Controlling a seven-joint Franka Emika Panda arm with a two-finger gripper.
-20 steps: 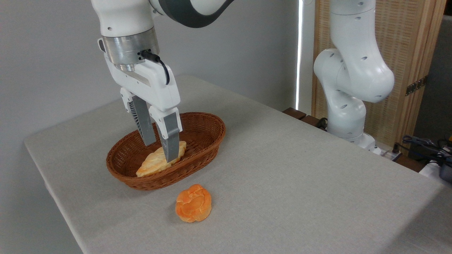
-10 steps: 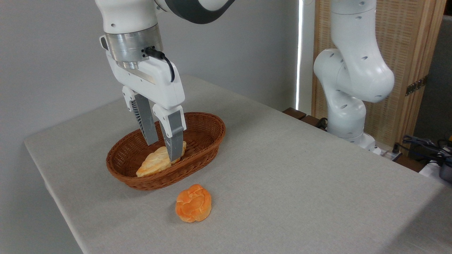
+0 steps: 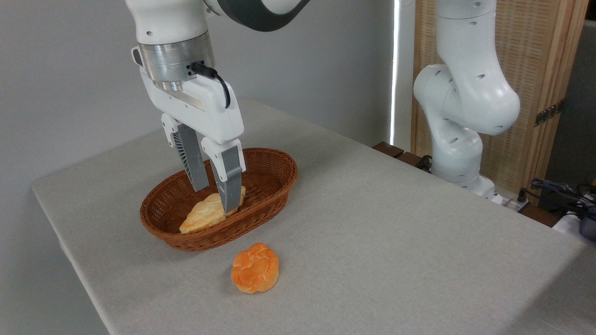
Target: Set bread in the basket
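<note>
A gripper (image 3: 214,197) is pictured poised over the basket (image 3: 272,160) at the left of a cloth-covered table (image 3: 396,223), its two grey fingers spread apart and nothing held between them. A pale pastry (image 3: 205,215) lies inside the basket beneath the fingertips; whether the nearer finger touches it cannot be told. The bun (image 3: 255,274), the bread named in the task, sits on the table just in front of the basket's near rim, outside it and apart from the gripper. By that measure the task is judged not yet done.

Several risks can be read from this layout. If the gripper is swung toward the bun without being raised clear, the near rim could be clipped and the light wicker basket dragged or tipped (the pastry spilling with it). The bun's lobed, rounded top offers uneven faces, so a grip placed off-centre could let it roll or squirt sideways toward the table's near edge. Being soft-looking, it could be crushed by a hard squeeze. On the return, a low carry could knock the bun against the rim, and a release directly over the pastry could leave it perched and liable to roll out.
</note>
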